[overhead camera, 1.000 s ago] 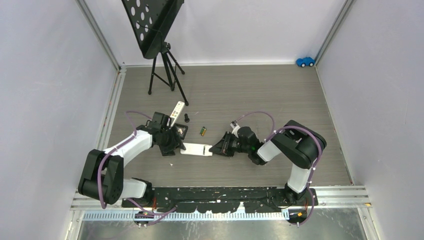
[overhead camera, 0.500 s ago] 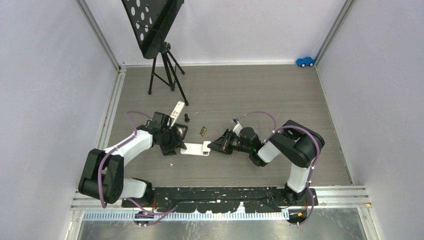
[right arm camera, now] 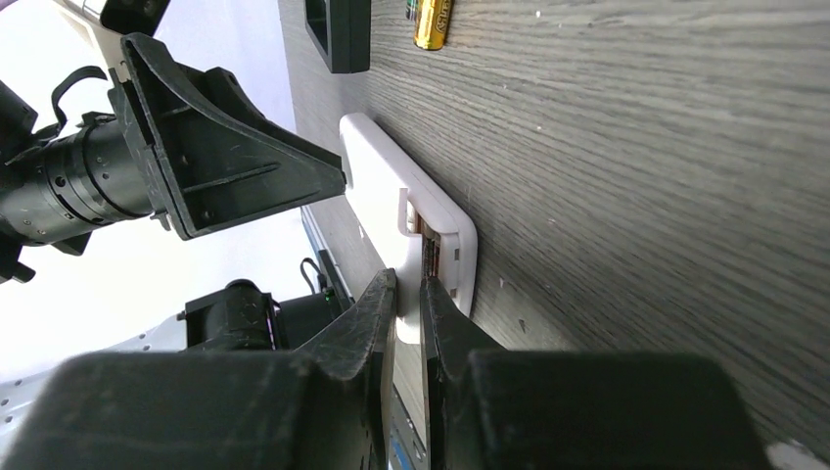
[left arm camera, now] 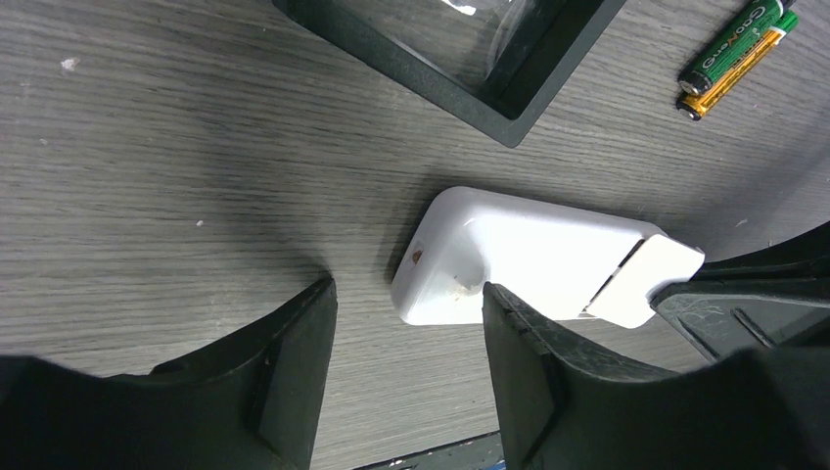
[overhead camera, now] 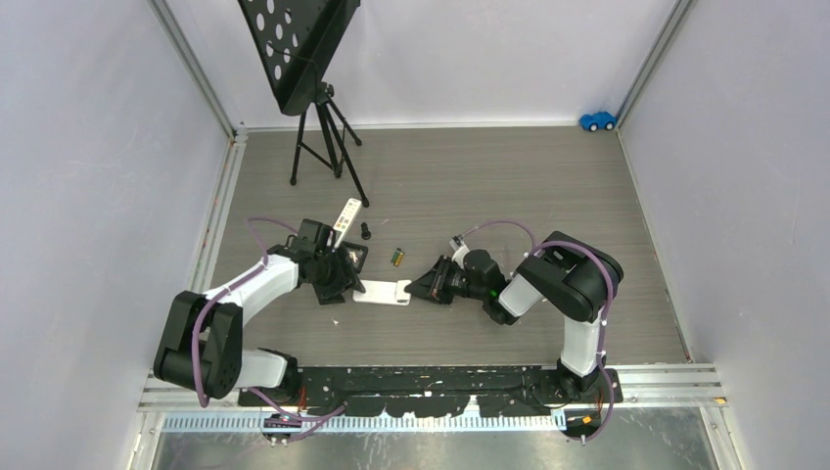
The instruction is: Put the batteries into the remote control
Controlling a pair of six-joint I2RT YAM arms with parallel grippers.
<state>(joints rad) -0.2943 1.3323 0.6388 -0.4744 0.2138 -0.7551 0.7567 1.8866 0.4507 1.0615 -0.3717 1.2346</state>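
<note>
The white remote control [overhead camera: 380, 292] lies face down between both arms. Its battery cover [left arm camera: 646, 279] at the right end is slid partly off, and my right gripper [right arm camera: 409, 289] is shut on this thin white plate. The left gripper [left arm camera: 409, 291] stands open at the remote's [left arm camera: 529, 255] left end, one finger against its corner. A green-yellow battery [overhead camera: 397, 257] lies loose beyond the remote, with a second cell beside it in the left wrist view [left arm camera: 739, 59]. In the right wrist view the opened battery bay [right arm camera: 431, 235] shows.
A small black square tray [overhead camera: 351, 257] sits just behind the left gripper. Behind it lie a second white remote with buttons [overhead camera: 345, 213] and a small black cylinder [overhead camera: 365, 232]. A tripod with a perforated black board [overhead camera: 318, 117] stands at the back left, a blue toy car [overhead camera: 597, 120] at the back right.
My right gripper has moved slightly left toward the remote, and the cover at the remote's right end has shifted. The left arm has stayed where it was.
</note>
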